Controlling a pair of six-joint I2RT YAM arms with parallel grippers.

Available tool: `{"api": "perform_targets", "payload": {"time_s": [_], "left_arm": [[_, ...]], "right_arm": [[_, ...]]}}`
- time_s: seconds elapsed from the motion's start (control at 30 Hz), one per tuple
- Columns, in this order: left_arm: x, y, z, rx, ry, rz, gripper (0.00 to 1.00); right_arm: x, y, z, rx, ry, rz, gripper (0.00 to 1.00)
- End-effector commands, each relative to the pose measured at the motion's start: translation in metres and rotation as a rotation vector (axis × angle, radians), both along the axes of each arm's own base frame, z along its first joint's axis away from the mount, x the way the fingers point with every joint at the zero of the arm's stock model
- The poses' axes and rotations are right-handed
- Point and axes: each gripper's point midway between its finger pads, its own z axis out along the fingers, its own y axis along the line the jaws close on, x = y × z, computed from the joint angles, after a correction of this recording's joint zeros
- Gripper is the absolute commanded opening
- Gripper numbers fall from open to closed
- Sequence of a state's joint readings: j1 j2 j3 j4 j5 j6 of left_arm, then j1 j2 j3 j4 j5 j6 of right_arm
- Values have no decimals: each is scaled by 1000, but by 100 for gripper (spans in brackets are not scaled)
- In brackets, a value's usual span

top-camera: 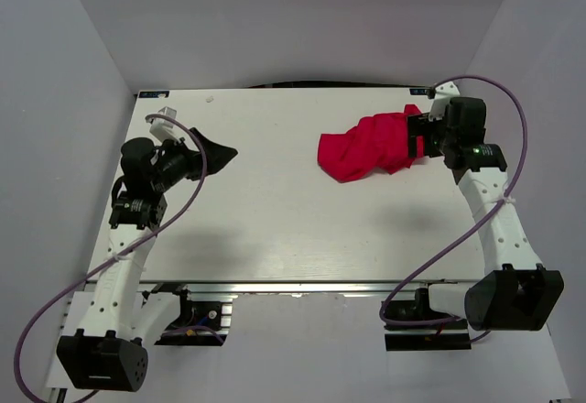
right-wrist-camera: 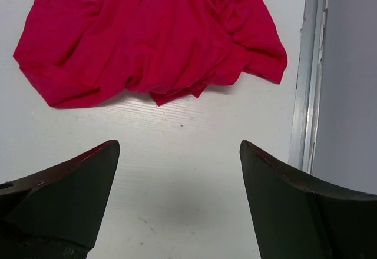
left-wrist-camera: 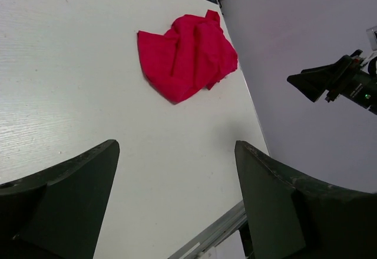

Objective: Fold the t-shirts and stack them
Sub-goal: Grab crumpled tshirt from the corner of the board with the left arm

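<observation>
Top external view shows you the red t-shirt [top-camera: 362,151] crumpled at the far right of the worktop [top-camera: 275,229], just ahead of your right hand [right-wrist-camera: 177,153]. Both that and your left hand [left-wrist-camera: 175,150] gape wide, holding nothing.

Left gripper [left-wrist-camera: 177,147]: both dark fingers stand wide apart at the bottom of the view, with only bare white table [left-wrist-camera: 70,82] between them. T-shirt [left-wrist-camera: 185,56]: red, crumpled in a heap on the table, well apart from the fingers, close to the edge beside the wall [left-wrist-camera: 306,12]. Right gripper [left-wrist-camera: 311,80]: dark tip in view before the wall.
</observation>
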State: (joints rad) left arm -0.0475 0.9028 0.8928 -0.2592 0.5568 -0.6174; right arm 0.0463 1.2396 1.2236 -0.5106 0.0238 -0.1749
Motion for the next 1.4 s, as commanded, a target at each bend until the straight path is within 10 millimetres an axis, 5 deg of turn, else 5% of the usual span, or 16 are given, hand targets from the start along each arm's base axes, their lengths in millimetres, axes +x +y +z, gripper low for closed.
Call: {"api": "perform_targets", "payload": {"time_s": [0.0,0.17,0.27,0.67,0.73,1.03,1.27,1.37], "left_arm": [[-2,-10,3,-27,2,-63,90],[8,-25,-6,-49,54,-111,88],[15,-39,-8,-35,60,-131,87],[51,-165,-29,13,75,-424,75],[54,-202,-42,38,83,-515,72],[107,-297,-113,161,114,-632,71],[139,-341,-158,314,-25,-623,69],[161,-345,-162,368,-72,-547,68]], "right_arm": [[1,2,23,-3,-44,20,90],[-16,38,34,-142,-120,431,89],[-22,39,42,-208,-156,483,90],[-32,52,23,-35,2,562,89],[-30,43,24,6,15,546,89],[-42,31,31,133,-17,550,89],[-46,37,18,195,10,568,89],[-44,37,15,204,11,570,90]]}}
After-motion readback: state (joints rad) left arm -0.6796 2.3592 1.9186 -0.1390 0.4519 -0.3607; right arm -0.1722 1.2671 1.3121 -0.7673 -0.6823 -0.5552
